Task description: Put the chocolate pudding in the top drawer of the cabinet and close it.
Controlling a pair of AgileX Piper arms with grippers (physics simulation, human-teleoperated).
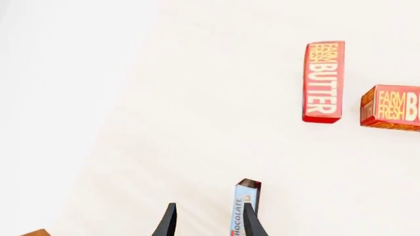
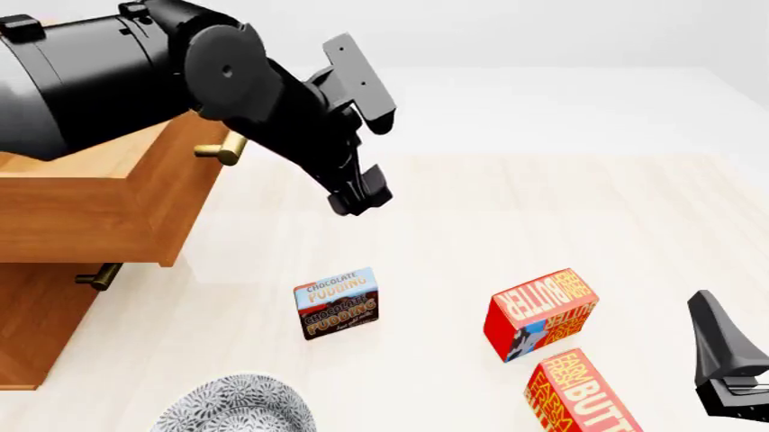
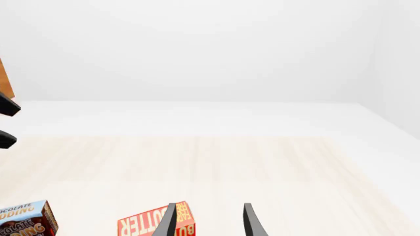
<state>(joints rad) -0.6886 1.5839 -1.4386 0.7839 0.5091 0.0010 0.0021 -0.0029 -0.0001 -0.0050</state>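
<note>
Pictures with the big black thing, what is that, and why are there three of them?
It is a robot with two arms, in a computer-made world. One camera gives the front view; the other two ride on the arms, behind the pincers. The left gripper hangs open above the chocolate pudding box on the table. The right gripper is open too. Neither holds anything. Two butter boxes and a patterned plate are nearby. The cabinet has its top drawer pulled out.
</note>
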